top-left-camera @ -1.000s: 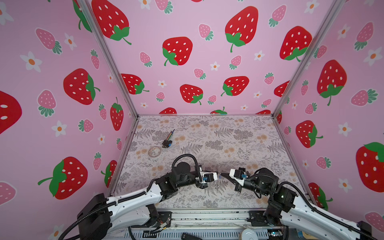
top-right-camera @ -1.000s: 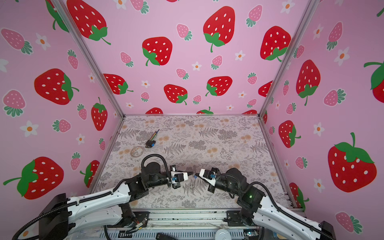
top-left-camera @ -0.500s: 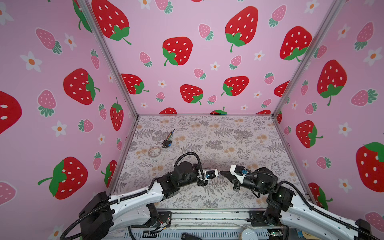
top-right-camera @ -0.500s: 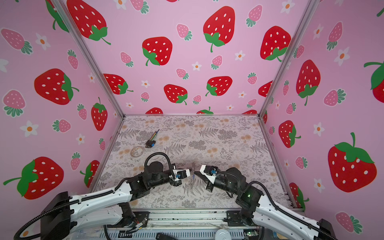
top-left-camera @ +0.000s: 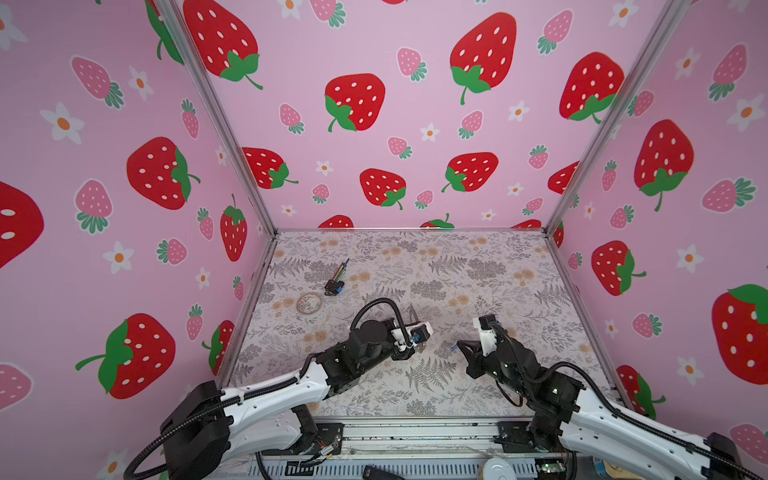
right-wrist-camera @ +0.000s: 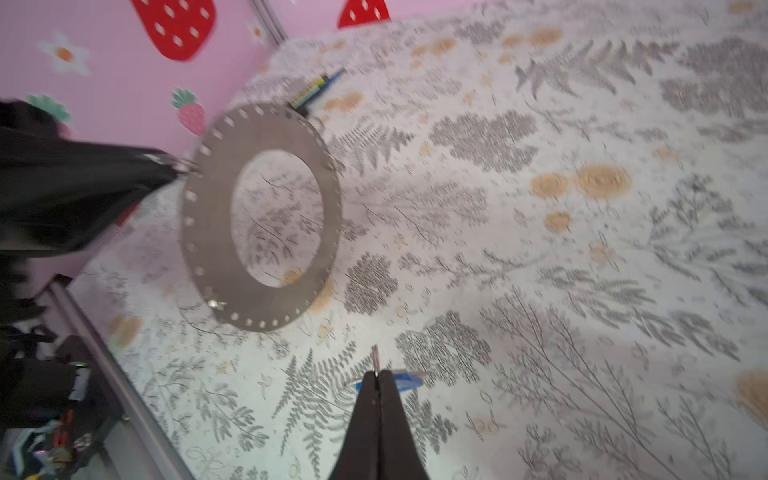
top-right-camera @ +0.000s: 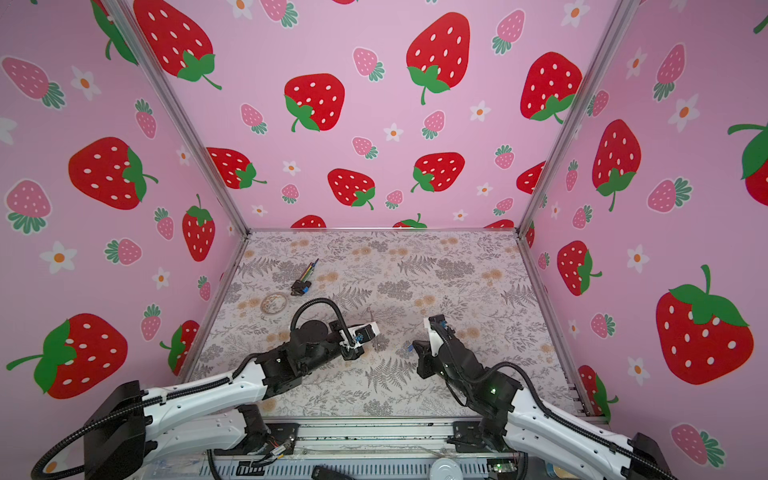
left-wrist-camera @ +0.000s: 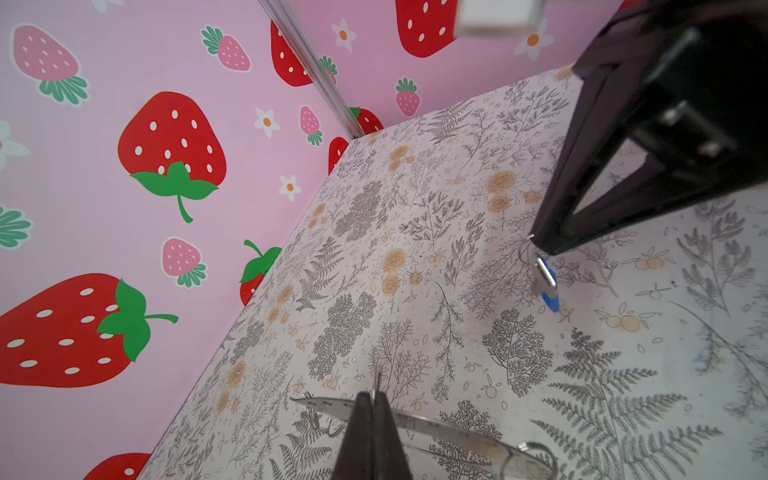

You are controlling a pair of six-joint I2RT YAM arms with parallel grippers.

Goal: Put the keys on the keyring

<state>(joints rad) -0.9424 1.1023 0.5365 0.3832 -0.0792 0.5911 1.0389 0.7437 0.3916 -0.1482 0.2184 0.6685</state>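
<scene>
The keyring, a flat grey ring with small holes round its rim, hangs off the table by a small loop on its rim. My left gripper is shut on that loop. Along the left wrist view the ring shows almost edge-on. In a top view the left gripper sits mid-table. To its right, my right gripper is shut on the keys, a blue tag with a small silver key. The blue tag peeks out behind the right gripper. A gap separates the keys from the ring.
A black-and-blue plug with coloured wires and a pale see-through hoop lie at the table's left, beyond the left arm. Pink strawberry walls close in three sides of the table.
The left gripper has carried the keyring farther from the front edge. The right gripper has drawn back to the right with the keys, so the gap between them is wider.
</scene>
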